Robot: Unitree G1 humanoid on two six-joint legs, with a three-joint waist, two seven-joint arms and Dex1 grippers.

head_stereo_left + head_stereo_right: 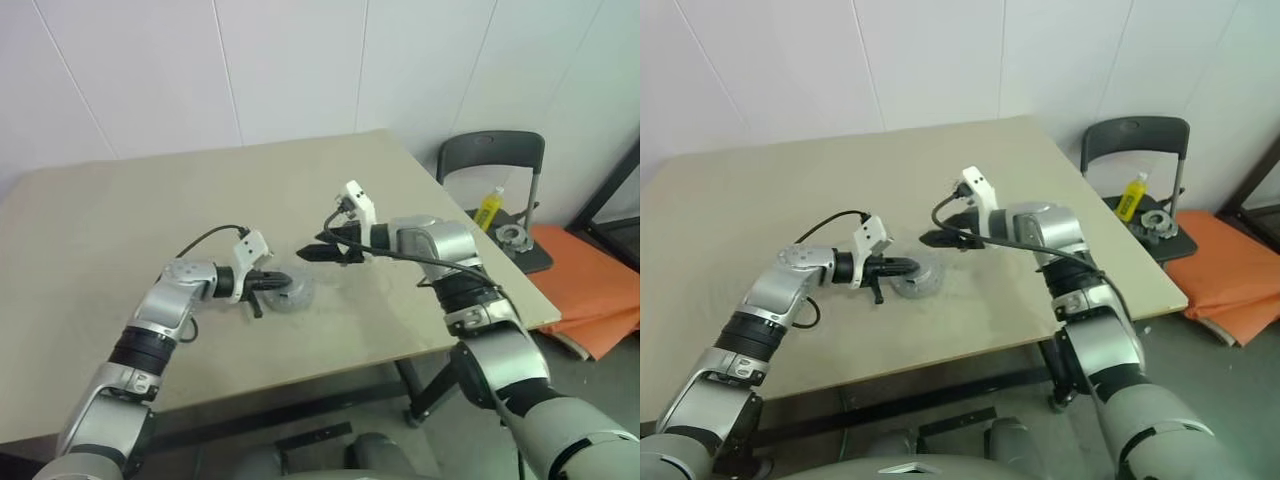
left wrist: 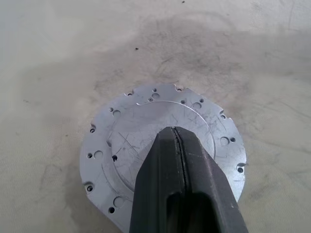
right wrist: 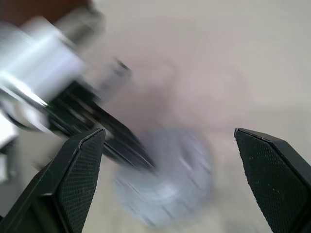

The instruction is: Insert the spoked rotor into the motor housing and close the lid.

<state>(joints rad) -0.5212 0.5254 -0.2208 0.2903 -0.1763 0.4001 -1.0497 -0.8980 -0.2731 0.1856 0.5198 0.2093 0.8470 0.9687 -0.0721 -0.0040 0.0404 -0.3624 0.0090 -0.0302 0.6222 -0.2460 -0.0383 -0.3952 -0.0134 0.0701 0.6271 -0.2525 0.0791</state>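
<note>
A round silvery disc, the lid [image 2: 146, 136], lies flat on the table [image 1: 150, 220]. Its upper face is plain, with small holes around the rim and a raised inner circle. My left gripper [image 2: 175, 130] is shut, its tips over the middle of the lid and seemingly resting on it; it holds nothing. In the eye views the disc [image 1: 296, 293] looks thick. I cannot tell whether the motor housing sits beneath it, and the spoked rotor is hidden. My right gripper [image 1: 308, 253] hovers open just behind the disc, a little above it, with nothing between its fingers [image 3: 82, 160].
The tan table's right edge [image 1: 480, 240] runs close by my right arm. Beyond it stands a dark chair [image 1: 490, 155] holding a yellow bottle [image 1: 489, 207] and a metal ring part [image 1: 512, 238]. An orange mat [image 1: 590, 285] lies on the floor.
</note>
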